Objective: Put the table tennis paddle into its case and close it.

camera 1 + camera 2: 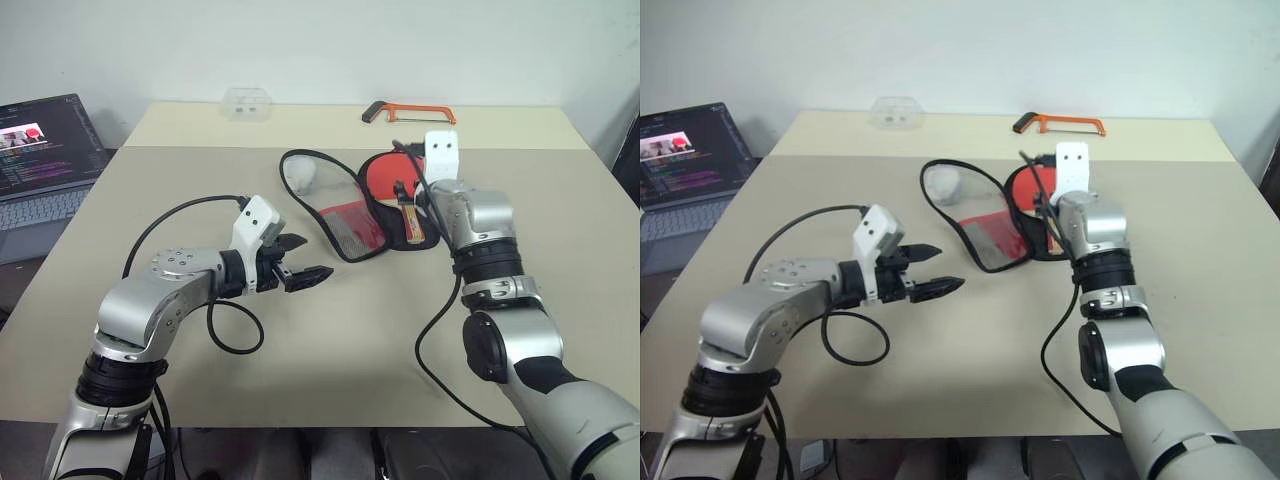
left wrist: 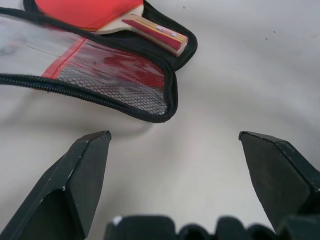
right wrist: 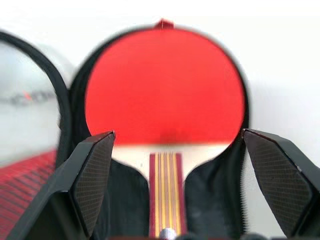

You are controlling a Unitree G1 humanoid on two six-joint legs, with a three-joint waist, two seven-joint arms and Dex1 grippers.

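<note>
Table tennis paddle seated in open case, toward table far edge, right of centre. Flap folded out left, unzipped. Right gripper spread wide above handle, empty; left gripper wide, empty. Remaining: fold flap, zip.

You're looking down on a wide beige table pushed up against a plain white wall — a seam runs across the tabletop near its far edge. Off the table's left side you have an open laptop, its screen lit. At the far edge sit a small clear plastic box and an orange-framed hacksaw — well apart from each other. The light is soft and even.
</note>
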